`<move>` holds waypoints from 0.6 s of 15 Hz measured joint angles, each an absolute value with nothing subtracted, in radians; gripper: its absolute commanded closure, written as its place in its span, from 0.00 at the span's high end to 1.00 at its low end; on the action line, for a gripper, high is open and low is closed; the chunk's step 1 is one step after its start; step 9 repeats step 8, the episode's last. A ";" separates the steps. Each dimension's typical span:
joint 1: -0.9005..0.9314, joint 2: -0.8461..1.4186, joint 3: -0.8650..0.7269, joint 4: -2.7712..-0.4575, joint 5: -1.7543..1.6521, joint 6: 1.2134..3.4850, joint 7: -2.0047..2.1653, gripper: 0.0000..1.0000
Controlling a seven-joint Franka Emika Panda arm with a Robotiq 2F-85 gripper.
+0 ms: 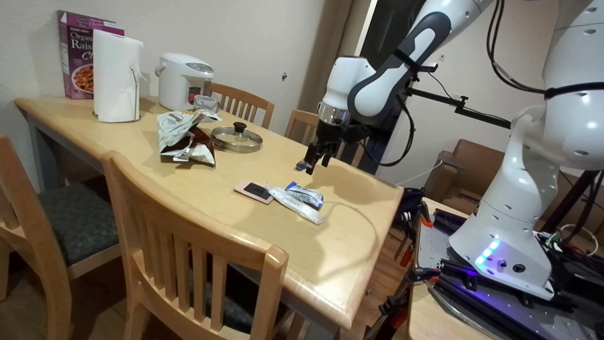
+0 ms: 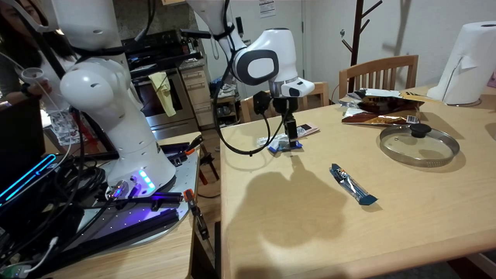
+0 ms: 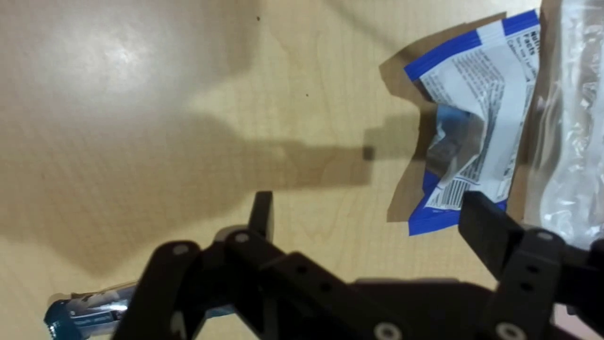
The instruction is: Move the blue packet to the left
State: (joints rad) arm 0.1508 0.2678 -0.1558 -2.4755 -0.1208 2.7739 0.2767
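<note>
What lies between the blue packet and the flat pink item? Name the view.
In an exterior view, a long clear wrapper lies between the blue packet and the flat pink item.

The blue packet is edged in deep blue, and its white face is covered with dark print and barcode stripes. To its right in the wrist view, the plastic wrapping is tinged whitish. The slim wrapper is coloured teal and silver; the gripper is finished in black. In an exterior view, pale pink is broken by a black rectangle on the phone-like item; at the far left, the cereal box is coloured purple and lettered in white. The table is marked with faint grain on pale tan.
</note>
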 measured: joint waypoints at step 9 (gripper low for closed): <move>0.147 0.245 -0.167 -2.487 -0.159 2.756 0.322 1.00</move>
